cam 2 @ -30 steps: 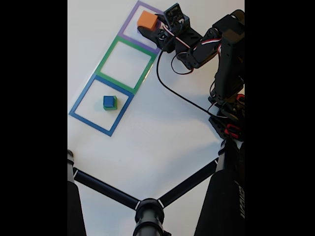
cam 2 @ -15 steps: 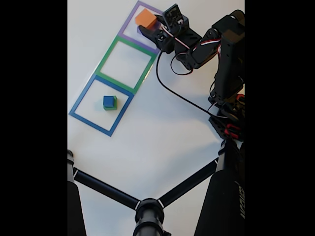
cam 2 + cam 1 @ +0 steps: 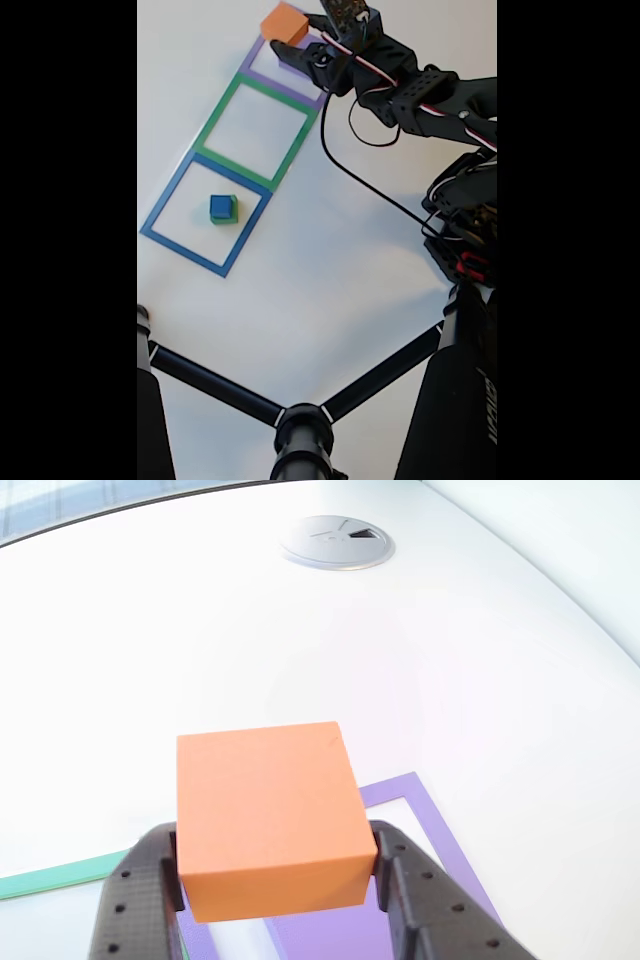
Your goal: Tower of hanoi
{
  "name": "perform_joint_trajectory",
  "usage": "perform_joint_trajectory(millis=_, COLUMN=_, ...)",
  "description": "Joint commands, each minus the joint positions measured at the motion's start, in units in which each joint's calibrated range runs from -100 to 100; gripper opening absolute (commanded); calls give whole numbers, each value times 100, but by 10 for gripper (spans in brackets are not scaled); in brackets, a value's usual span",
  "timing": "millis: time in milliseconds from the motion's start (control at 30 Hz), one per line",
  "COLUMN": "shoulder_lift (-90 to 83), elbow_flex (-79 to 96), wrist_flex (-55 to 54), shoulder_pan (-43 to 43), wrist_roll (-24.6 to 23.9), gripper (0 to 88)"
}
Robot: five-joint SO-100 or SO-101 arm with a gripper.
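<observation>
At the top of the fixed view, the gripper (image 3: 292, 38) holds an orange cube (image 3: 284, 22), with the arm (image 3: 430, 100) reaching in from the right side of the frame. In the other view the cube (image 3: 268, 815) sits in the lower middle of the frame, clamped between two black fingers (image 3: 135, 895), one on its left face and one on its right. The fingers are closed onto the cube's sides, and its top and front faces stand clear above them. The cube is lifted off the white table (image 3: 330, 270).

Below the cube, a purple square outline (image 3: 290, 75) lies flat on the table; in the other view part of it shows at the lower right (image 3: 430, 830), behind and under the cube. A green square outline (image 3: 255, 130) adjoins the purple one toward the middle left of the fixed view, and a blue square outline (image 3: 205, 212) follows below it. Inside the blue outline rests a small blue cube (image 3: 222, 208), well apart from the gripper.

A round grey cover (image 3: 337, 542) is set in the table at the top of the other view. Black tripod legs (image 3: 300, 420) cross the bottom of the fixed view.
</observation>
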Motion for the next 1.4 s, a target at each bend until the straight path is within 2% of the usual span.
perform_joint_trajectory(millis=0, shoulder_lift=-1609, elbow_flex=-483, wrist_flex=1980, shoulder_pan=-196, wrist_roll=0, gripper=117)
perform_joint_trajectory(millis=200, shoulder_lift=-2877, elbow_flex=-1929, wrist_flex=5017, shoulder_pan=-570, wrist_roll=0, gripper=115)
perform_joint_trajectory(millis=400, shoulder_lift=-3079, elbow_flex=-4647, wrist_flex=8134, shoulder_pan=-1126, wrist_roll=0, gripper=113)
perform_joint_trajectory(millis=500, shoulder_lift=-3079, elbow_flex=-5738, wrist_flex=9276, shoulder_pan=-1404, wrist_roll=0, gripper=113)
perform_joint_trajectory(millis=600, shoulder_lift=-3119, elbow_flex=-6438, wrist_flex=9980, shoulder_pan=-1730, wrist_roll=0, gripper=113)
perform_joint_trajectory(millis=800, shoulder_lift=-3127, elbow_flex=-7292, wrist_flex=10725, shoulder_pan=-2267, wrist_roll=0, gripper=111)
perform_joint_trajectory(millis=1033, shoulder_lift=-3087, elbow_flex=-7447, wrist_flex=10903, shoulder_pan=-2621, wrist_roll=0, gripper=110)
perform_joint_trajectory(millis=1200, shoulder_lift=-3087, elbow_flex=-6774, wrist_flex=10466, shoulder_pan=-2669, wrist_roll=0, gripper=108)
perform_joint_trajectory(millis=1367, shoulder_lift=-3143, elbow_flex=-5592, wrist_flex=9470, shoulder_pan=-2650, wrist_roll=0, gripper=107)
